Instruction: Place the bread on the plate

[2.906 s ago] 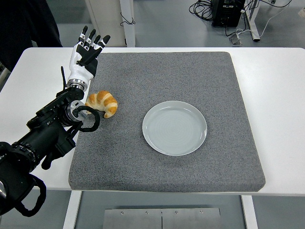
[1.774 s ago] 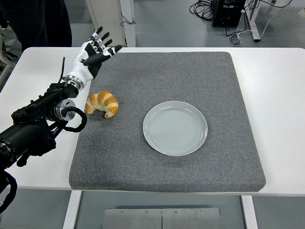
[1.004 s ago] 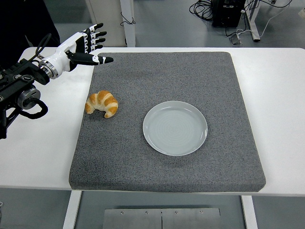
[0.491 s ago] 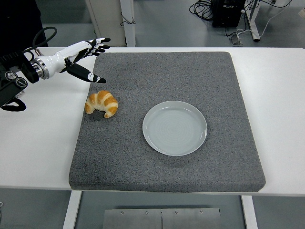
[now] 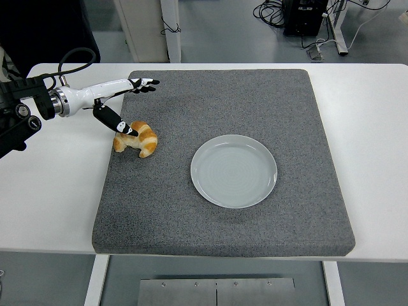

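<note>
Bread: a golden-brown, curved croissant (image 5: pixel 136 139) lies on the grey foam mat (image 5: pixel 223 210), close to the mat's left edge and in its farther half.
Plate: a round, pale grey-green ceramic plate (image 5: pixel 234 171) sits flat near the middle of the mat, well apart from the croissant, to its right and a little nearer the table's near edge; nothing lies on it.
Mat: the grey foam mat covers most of the white table (image 5: pixel 373 121), with bare table showing along the left, right and far sides.
Left hand: the white-and-black left hand (image 5: pixel 109 102) reaches in from the left edge, over the mat's far left corner area, just above the croissant.
Fingers: spread wide and holding nothing; the long fingers (image 5: pixel 143 83) point right along the mat's far part, while the thumb (image 5: pixel 118 121) angles down with its black tip at the croissant's top left. Whether it touches the bread cannot be told.
Person: dark clothing (image 5: pixel 44 29) shows at the far left corner behind the table.
</note>
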Controlling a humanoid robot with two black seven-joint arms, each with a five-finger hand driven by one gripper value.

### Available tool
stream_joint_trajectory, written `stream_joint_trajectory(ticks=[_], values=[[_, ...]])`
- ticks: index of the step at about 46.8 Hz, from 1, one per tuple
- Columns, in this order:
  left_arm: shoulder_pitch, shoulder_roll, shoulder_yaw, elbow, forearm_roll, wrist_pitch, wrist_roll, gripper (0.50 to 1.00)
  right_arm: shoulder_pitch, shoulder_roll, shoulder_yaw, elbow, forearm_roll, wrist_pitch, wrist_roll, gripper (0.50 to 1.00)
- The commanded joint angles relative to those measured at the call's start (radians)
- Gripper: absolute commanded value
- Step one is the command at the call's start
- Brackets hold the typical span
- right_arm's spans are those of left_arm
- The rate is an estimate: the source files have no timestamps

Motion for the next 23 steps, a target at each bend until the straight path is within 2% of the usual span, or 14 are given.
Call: stream_joint_trajectory(ticks=[1, 7, 13, 23], values=[[0.001, 0.001, 0.000, 0.001, 0.036, 0.005, -0.012, 0.969, 0.000, 0.000, 0.000, 0.000, 0.000, 0.000, 0.000, 1.000], [0.006, 0.003, 0.002, 0.001, 0.085, 0.020, -0.027, 0.968, 0.000, 0.000, -0.001, 0.000, 0.000, 0.000, 0.000, 1.000], [0.011, 0.001, 0.009, 0.001, 0.131, 0.077, -0.046, 0.969, 0.000, 0.000, 0.000, 0.000, 0.000, 0.000, 0.000, 1.000], [0.011, 0.000, 0.094, 0.001, 0.136, 0.157, -0.046, 0.969, 0.000, 0.000, -0.001, 0.000, 0.000, 0.000, 0.000, 1.000]])
